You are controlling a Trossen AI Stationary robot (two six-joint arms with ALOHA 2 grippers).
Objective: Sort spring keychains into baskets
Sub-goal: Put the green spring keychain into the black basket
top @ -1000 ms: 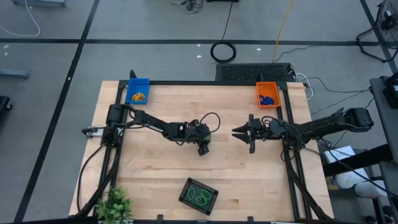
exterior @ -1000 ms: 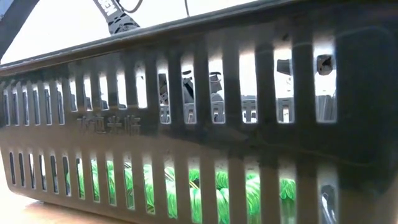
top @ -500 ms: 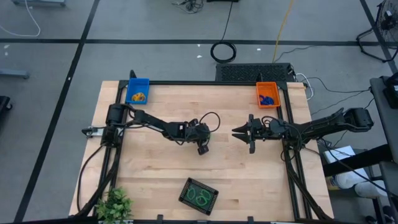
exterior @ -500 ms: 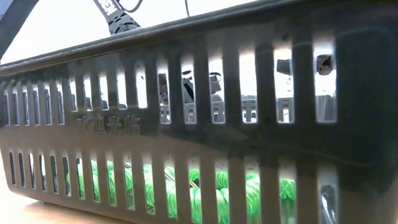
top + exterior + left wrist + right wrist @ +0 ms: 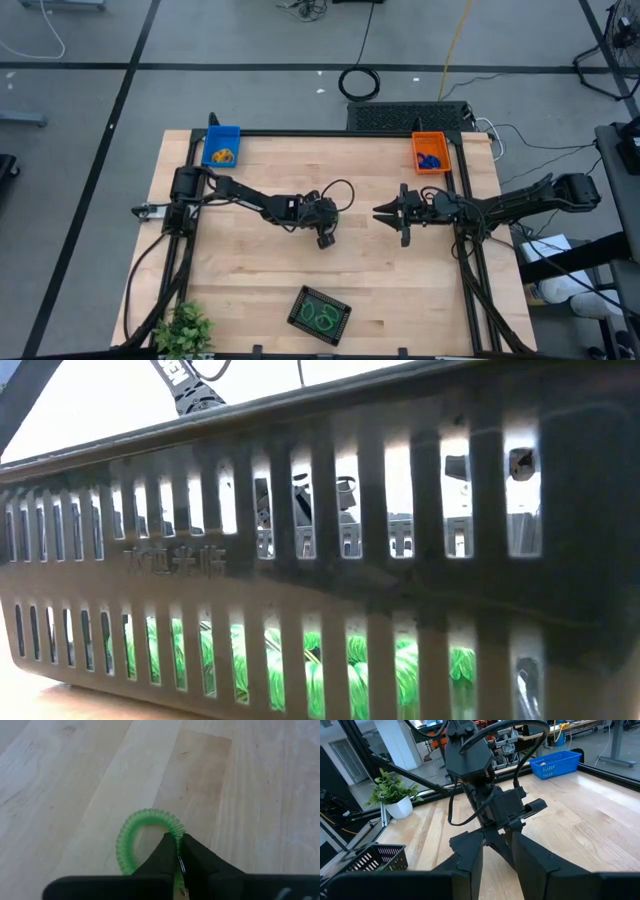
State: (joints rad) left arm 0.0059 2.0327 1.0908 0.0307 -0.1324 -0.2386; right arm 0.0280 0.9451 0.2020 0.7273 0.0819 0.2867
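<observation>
Left claw [image 5: 178,851] pinched on green coiled plastic spring keychain [image 5: 145,837] at mid-worktop; lift straight, then carry toward black slotted basket [image 5: 320,313].

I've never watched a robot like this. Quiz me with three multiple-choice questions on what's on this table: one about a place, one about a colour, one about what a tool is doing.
1. Where does the black basket sit?
A. near edge, beside the plant
B. far left corner
C. far right corner

2. What colour is the keychain at the left tool?
A. blue
B. green
C. orange

3. The left tool is
A. wide open
B. out of sight
C. shut on the keychain

Answers:
1 A: the black basket lies by the plant.
2 B: the keychain is green.
3 C: the left tool pinches its coil.
</observation>
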